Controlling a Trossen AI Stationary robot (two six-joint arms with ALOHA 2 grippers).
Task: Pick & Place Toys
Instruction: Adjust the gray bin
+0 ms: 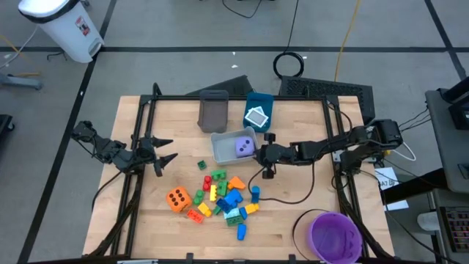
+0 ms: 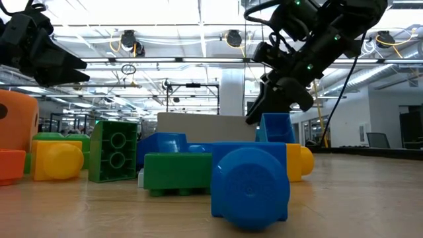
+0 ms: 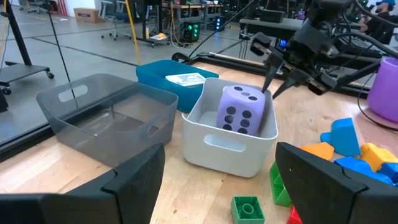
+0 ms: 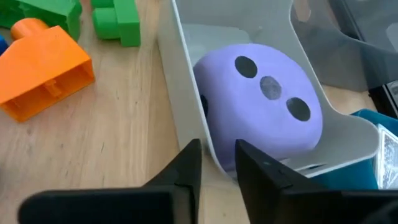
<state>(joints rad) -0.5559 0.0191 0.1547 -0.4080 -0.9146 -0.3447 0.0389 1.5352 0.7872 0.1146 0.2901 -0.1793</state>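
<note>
**Purple die in bin, right end effector empty beside it**

Right end effector (image 1: 267, 155) sits just beside the white bin (image 1: 222, 150), at the rim on the side facing the right arm, fingers nearly shut with the rim between them; the wrist view shows only a thin gap between them. Purple die (image 1: 245, 146) rests inside that bin, tipped against its wall, just ahead of the fingertips and not touching them. Reads as a drop already made.

Left end effector (image 1: 163, 151) waits at the table's left side, fingers spread, empty, well apart from the bin.

Rest of the toys still on the table: the brick pile (image 1: 224, 196) near the front centre, below the right end effector, and the orange die (image 1: 176, 199) at the pile's left edge. A white-teal tile (image 1: 257, 116) lies in the blue bin (image 1: 258, 105); the grey bin (image 1: 214, 111) next to it looks empty.

Handling, my guess: bricks are hard, light, smooth plastic, likely to skid on wood or twist if pinched at a corner, so grip across two flat parallel sides. The orange die looks wide and round-cornered; it needs fully spread fingers, squared on opposite faces. Loose bricks at the pile's edge are the easiest pick.
</note>
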